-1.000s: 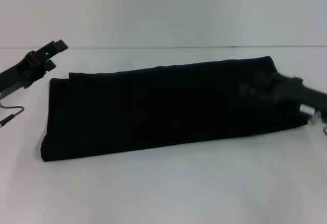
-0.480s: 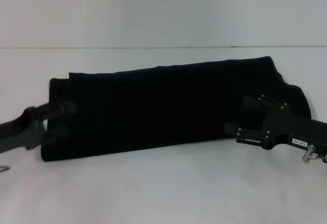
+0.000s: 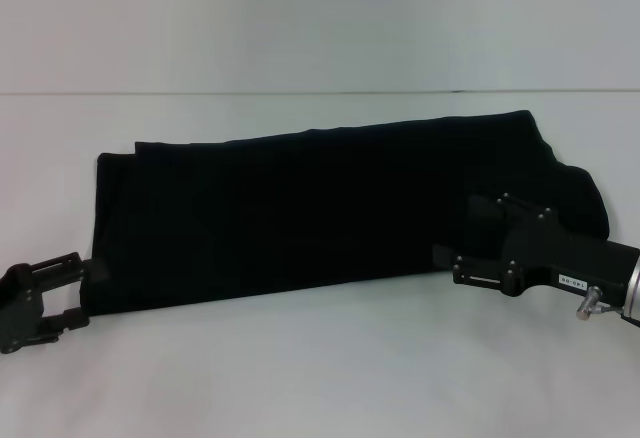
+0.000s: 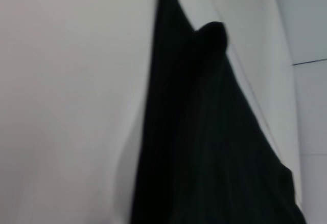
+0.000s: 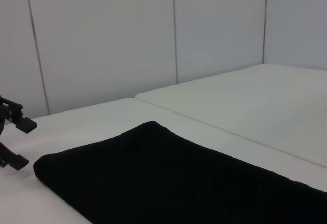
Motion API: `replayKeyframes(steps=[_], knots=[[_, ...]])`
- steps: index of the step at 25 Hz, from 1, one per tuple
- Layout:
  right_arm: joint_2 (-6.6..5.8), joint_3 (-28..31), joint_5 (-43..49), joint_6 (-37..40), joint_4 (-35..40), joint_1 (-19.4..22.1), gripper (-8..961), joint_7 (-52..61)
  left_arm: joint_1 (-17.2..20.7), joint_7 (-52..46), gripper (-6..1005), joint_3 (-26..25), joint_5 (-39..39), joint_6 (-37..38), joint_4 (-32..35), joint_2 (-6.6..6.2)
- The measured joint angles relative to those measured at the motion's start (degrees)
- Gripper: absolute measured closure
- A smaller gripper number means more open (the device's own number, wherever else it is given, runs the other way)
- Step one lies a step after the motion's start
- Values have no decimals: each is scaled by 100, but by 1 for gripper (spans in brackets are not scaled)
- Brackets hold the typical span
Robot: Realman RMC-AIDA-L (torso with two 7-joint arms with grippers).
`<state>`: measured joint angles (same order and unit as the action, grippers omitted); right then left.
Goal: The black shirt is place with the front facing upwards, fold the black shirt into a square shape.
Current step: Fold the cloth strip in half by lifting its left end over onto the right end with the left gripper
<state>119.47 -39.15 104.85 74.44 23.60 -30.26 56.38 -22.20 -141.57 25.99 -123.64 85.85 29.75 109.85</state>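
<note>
As it lies folded into a long band across the white surface point(image 3: 320, 378), the black shirt point(image 3: 320, 213) shows plain black cloth only; no lettering or neck label faces up in any view.

Writing: a small white tag sits on the right arm's body near the wrist, its characters too small to read.

Left end effector point(image 3: 70, 293): low at the shirt's near left corner, fingers spread, one above the other, tips just beside the cloth edge; whether they touch it is hard to tell. It also appears in the right wrist view point(image 5: 18, 142), open, just off the shirt's end.

Right end effector point(image 3: 455, 238): over the shirt's near right edge, fingers spread, nothing between them.

Changes: half a second ago the left end effector lay farther up, over the shirt's left end; it is now lower, off the near corner. The right one has shifted slightly. The shirt's outline is unchanged.
</note>
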Motion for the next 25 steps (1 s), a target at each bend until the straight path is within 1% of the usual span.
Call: replayKeyframes(steps=[8, 13, 25], knots=[[7, 13, -11, -84, -2, -17, 18, 10, -91, -291, 114, 31, -227, -263, -14, 14], [6, 38, -26, -97, 3, -30, 18, 9, -133, -341, 114, 46, -248, -434, -26, 49], [6, 7, -44, -116, 4, -74, 18, 53, -304, -369, 113, 263, -257, -854, -183, 62]])
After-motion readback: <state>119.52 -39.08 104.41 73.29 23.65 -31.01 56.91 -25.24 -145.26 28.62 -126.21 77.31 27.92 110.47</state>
